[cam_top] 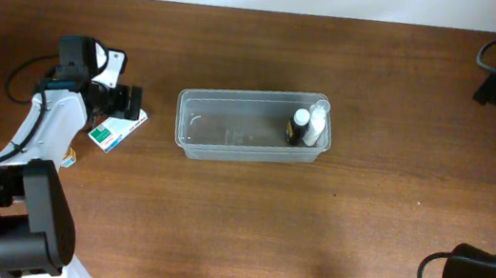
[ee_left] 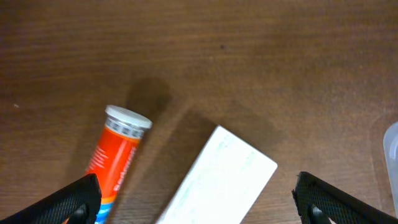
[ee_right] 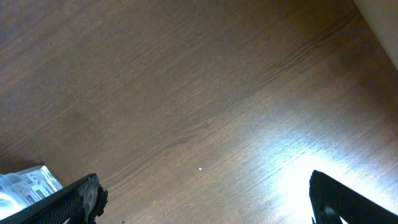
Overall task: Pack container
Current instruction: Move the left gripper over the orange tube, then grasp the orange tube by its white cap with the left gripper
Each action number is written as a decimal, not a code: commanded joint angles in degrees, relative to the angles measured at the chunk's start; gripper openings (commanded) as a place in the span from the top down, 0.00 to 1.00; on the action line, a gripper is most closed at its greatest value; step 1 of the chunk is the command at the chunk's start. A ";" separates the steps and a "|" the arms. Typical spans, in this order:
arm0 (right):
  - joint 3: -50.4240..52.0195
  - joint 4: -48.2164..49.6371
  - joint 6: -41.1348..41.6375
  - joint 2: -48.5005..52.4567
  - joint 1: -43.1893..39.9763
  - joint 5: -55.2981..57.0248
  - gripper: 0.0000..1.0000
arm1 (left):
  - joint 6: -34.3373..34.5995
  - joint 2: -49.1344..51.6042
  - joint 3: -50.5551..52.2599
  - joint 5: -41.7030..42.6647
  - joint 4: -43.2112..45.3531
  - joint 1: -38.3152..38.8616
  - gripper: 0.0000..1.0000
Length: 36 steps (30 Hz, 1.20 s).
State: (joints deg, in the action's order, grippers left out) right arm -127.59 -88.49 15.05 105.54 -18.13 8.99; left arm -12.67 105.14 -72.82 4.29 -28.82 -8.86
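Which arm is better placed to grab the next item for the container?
Left. The left fingers are open right above the carton and orange tube, beside the container; the right fingers hover over bare table far off.

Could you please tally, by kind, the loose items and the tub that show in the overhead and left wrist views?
Clear container: 1
Small bottles, standing at one end inside the container: 2
White carton, on the table: 1
Orange tube, beside the carton: 1
Total: 5
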 commanded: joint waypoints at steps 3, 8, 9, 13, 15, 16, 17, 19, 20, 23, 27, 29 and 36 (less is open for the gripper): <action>-0.42 -0.02 0.48 -0.26 -0.26 0.52 0.02 | -0.96 0.61 -1.88 0.76 1.03 -2.47 0.00; -0.42 -0.02 0.48 -0.26 -0.26 0.52 0.02 | -2.60 0.61 -1.88 0.68 2.12 -4.87 0.01; -0.42 -0.02 0.48 -0.26 -0.26 0.52 0.02 | -2.67 0.61 -1.88 0.70 2.38 -5.31 0.01; -0.42 -0.02 0.48 -0.26 -0.26 0.52 0.02 | -2.67 0.61 -1.88 0.87 2.91 -6.60 0.01; -0.42 -0.02 0.48 -0.26 -0.26 0.52 0.02 | -2.67 0.66 -1.88 0.87 2.93 -6.86 0.01; -0.42 -0.02 0.48 -0.26 -0.26 0.52 0.02 | -2.67 0.68 -1.88 0.87 3.06 -6.97 0.01; -0.42 -0.02 0.48 -0.26 -0.26 0.52 0.02 | -2.69 0.76 -1.86 0.87 3.28 -7.04 0.01; -0.42 -0.02 0.48 -0.26 -0.26 0.52 0.02 | -2.67 0.96 -1.86 0.85 4.00 -7.08 0.01; -0.42 -0.02 0.48 -0.26 -0.26 0.52 0.02 | -2.69 1.05 -1.86 0.87 4.59 -7.06 0.01; -0.42 -0.02 0.48 -0.26 -0.26 0.52 0.01 | -2.69 1.66 -1.86 0.85 5.75 -7.08 0.01; -0.42 -0.02 0.48 -0.26 -0.26 0.52 0.01 | -4.00 3.67 -1.86 0.79 6.51 -7.08 0.01; -0.42 -0.02 0.48 -0.26 -0.26 0.52 0.02 | -4.55 4.48 -1.86 0.81 6.54 -7.19 0.01; -0.42 -0.02 0.48 -0.26 -0.26 0.52 0.02 | -7.52 5.70 -1.86 0.66 6.56 -7.93 0.01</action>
State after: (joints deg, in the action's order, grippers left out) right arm -127.59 -88.49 15.03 105.54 -18.13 8.99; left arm -17.28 109.91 -73.73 4.34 -22.46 -16.08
